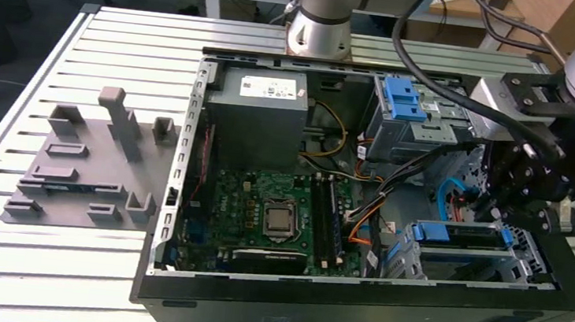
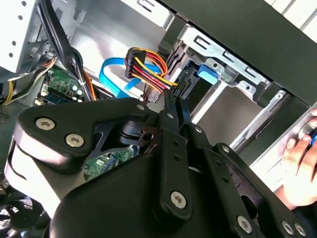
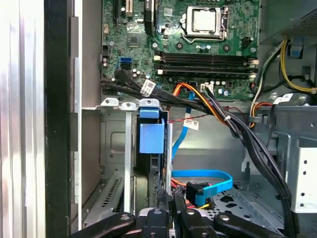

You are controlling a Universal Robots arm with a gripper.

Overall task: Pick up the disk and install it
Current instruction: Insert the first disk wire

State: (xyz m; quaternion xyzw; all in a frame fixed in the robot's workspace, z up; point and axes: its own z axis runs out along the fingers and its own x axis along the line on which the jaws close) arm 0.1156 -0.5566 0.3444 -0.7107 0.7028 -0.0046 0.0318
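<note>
A slatted aluminium table [image 1: 18,103] carries an open black computer case [image 1: 358,310] and, on the exterior view's left, a grey plastic fixture [image 1: 85,181].

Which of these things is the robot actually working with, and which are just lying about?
In the job: disk, gripper, case.
Lying about: grey fixture, power supply, motherboard, a hand.

Blue-railed disk [image 3: 150,139] seated beside motherboard [image 3: 173,39]

Bright even overhead light; glare on slatted surface [image 1: 23,278]; case interior shadowed; near tool [image 2: 171,106] soft, unfocused.
</note>
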